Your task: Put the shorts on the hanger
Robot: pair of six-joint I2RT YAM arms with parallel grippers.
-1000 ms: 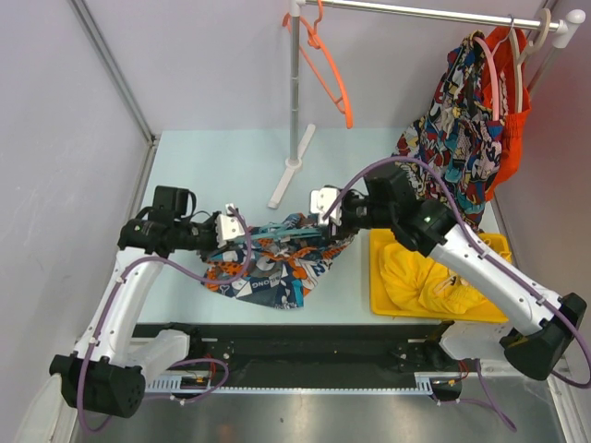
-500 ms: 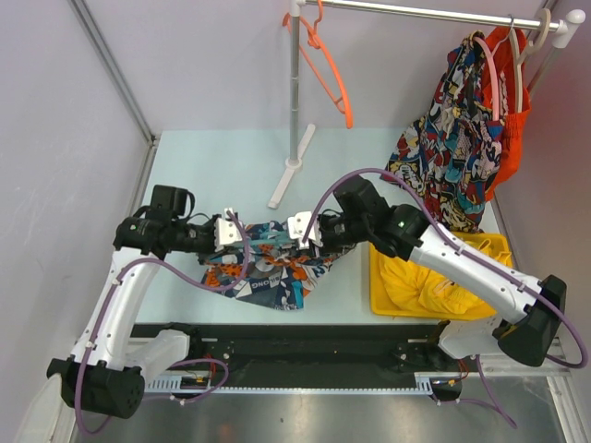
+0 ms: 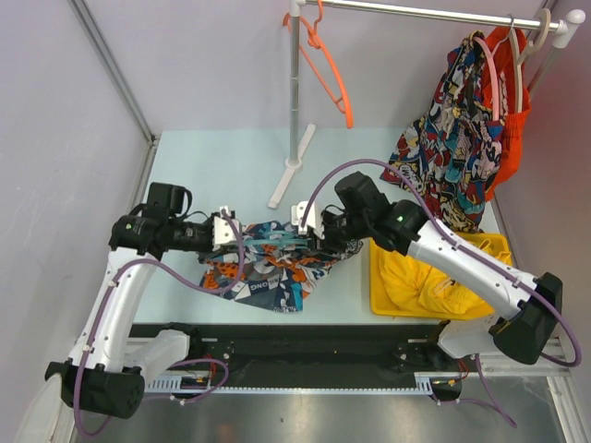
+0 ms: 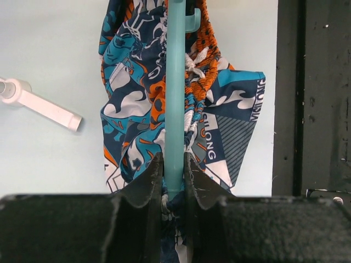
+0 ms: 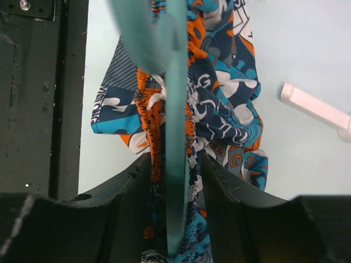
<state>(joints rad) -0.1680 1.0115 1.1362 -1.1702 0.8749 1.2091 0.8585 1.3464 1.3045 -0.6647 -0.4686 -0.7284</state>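
Step in hand, by judgement: feeding shorts [image 3: 268, 272] onto teal hanger [image 3: 274, 237], partway done, shorts not up on rack [image 3: 295, 92] yet. Teal hanger held roughly level over table [image 3: 203, 166], spanning between both grippers. Left gripper [image 3: 224, 231] clamped narrow on one end of the bar, jaws tight against the plastic in the left wrist view. Right gripper [image 3: 309, 228] about half closed, jaws either side of the bar with bunched drawstring waistband packed in between; firm pinch or loose bracket, cannot tell. Shorts hanging beneath the bar around its middle, orange elastic waist gathered along it, legs sagging onto the table on the near side, left of yellow tray [image 3: 374, 277]. Next move, as judged: working the waistband further along so cloth sits even on both sides of the bar. Calls for a firm left clamp against twisting, and right jaws loose enough to glide on plastic yet tight enough to drag fabric. Then carrying the loaded hanger over to the rack. Risks: cloth sliding off the lower side, drawstring snagging in the right jaws.
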